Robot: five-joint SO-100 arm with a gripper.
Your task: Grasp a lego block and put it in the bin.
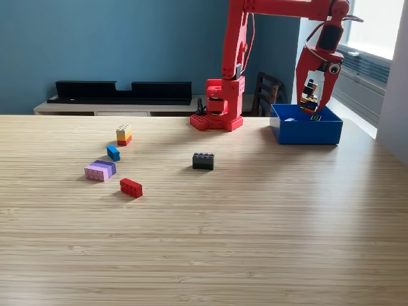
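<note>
Exterior view, scanning from its left: I count 5 loose pieces on the wooden table (268, 242). A cream, yellow and red stack (124, 134) stands farthest back, a small blue block (113, 153) sits just in front of it, a pink and purple pair (100, 170) lies nearer me, then a red block (131, 187), and a black block (203, 161) sits alone toward the middle. Further right is the arm's red base (220, 105), and at the far right the bin (306, 124) rests near the table's right edge.

My gripper (312, 105) hangs over the bin's open top, fingers clenched on a small dark and orange piece (309, 97), apparently a lego block, though it is too small to be sure. I judge the step in hand is the drop. To do it well I would release only while the tips stay inside the rim, centred, so the piece cannot bounce off a wall.

Room is generous leftward across the table; rightward the edge is close, so I would retreat up and left.
</note>
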